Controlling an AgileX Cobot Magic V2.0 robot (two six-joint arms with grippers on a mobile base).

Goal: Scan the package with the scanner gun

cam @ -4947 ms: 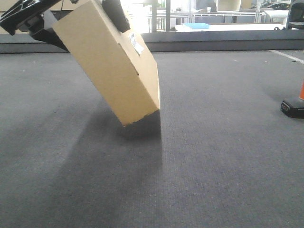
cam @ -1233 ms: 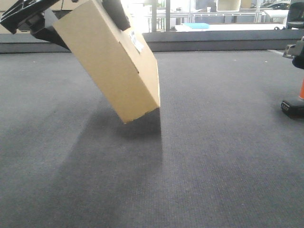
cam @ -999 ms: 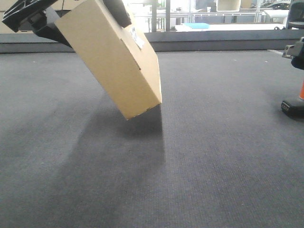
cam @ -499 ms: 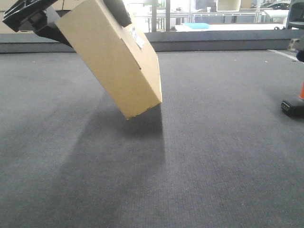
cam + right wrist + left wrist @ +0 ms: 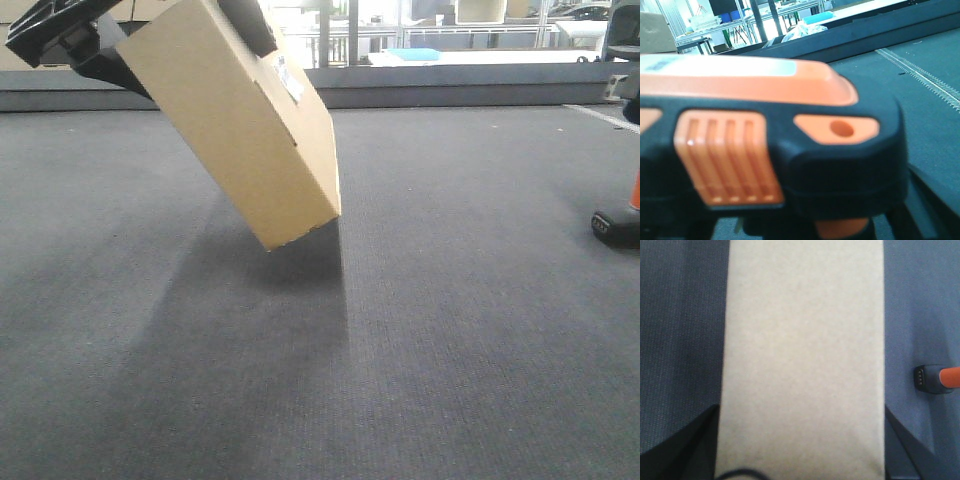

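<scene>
We see the flat rectangular plain brown cardboard package (image 5: 235,130) held up at a steep tilt over the left half of the dark grey fabric-covered bench (image 5: 450,330), toward its far edge. The left gripper (image 5: 175,30) has its black jaws clamped on the package's upper end, one behind it and one on the labelled side facing right. The package's lowest corner points down at the bench with a long shadow running from it toward the near edge, and we cannot tell whether that corner touches the surface. A small white barcode label (image 5: 288,82) sits on the face turned toward the right edge. In the left wrist view a plain face of the package (image 5: 802,360) fills the middle, with the dark jaws flanking it at both lower corners. The handheld scanner gun with an orange handle and black base foot (image 5: 935,380) shows well apart to its right. In the front view the scanner gun (image 5: 618,224) stands on its foot at the right edge of the bench, mostly cut off. The right wrist view is filled by the scanner gun's blurred orange and black body (image 5: 780,150), very close. The right gripper's jaws are apart.
</scene>
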